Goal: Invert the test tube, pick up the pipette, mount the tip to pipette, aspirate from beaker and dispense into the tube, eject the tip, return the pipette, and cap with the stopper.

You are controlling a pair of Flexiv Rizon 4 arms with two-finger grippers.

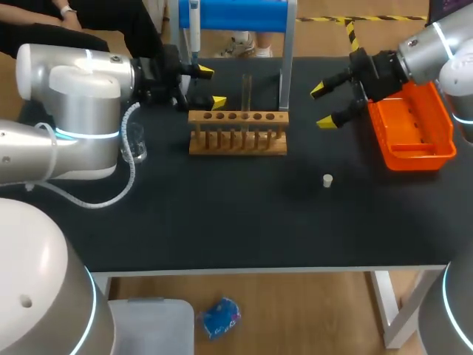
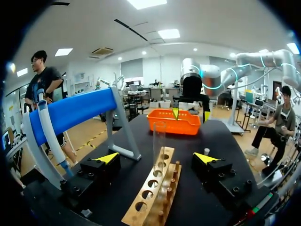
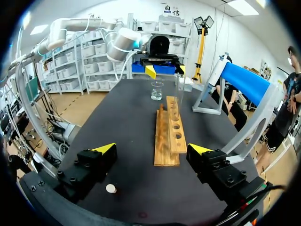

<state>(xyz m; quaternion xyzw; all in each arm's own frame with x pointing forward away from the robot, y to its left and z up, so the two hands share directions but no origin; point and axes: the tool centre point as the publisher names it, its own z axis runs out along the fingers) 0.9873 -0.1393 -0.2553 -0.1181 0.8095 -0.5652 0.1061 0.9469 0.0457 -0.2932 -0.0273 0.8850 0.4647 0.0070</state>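
Note:
A clear test tube (image 1: 247,92) (image 2: 159,139) (image 3: 179,92) stands in the wooden rack (image 1: 236,132) (image 2: 153,188) (image 3: 169,134). My left gripper (image 1: 212,86) (image 2: 157,157) hangs open just left of the rack, in line with the tube. To the rack's right my right gripper (image 1: 321,106) (image 3: 151,149) is open and holds nothing. The pipette (image 1: 194,22) (image 2: 51,136) (image 3: 217,70) hangs on the blue stand (image 1: 233,15) (image 2: 75,110) (image 3: 244,80) behind the rack. A glass beaker (image 1: 135,144) (image 3: 157,90) sits at the left. The white stopper (image 1: 327,180) (image 2: 206,151) (image 3: 111,188) lies on the mat.
An orange tray (image 1: 410,126) (image 2: 174,122) rests at the table's right side, under my right arm. The black mat (image 1: 236,222) is bare in front of the rack apart from the stopper.

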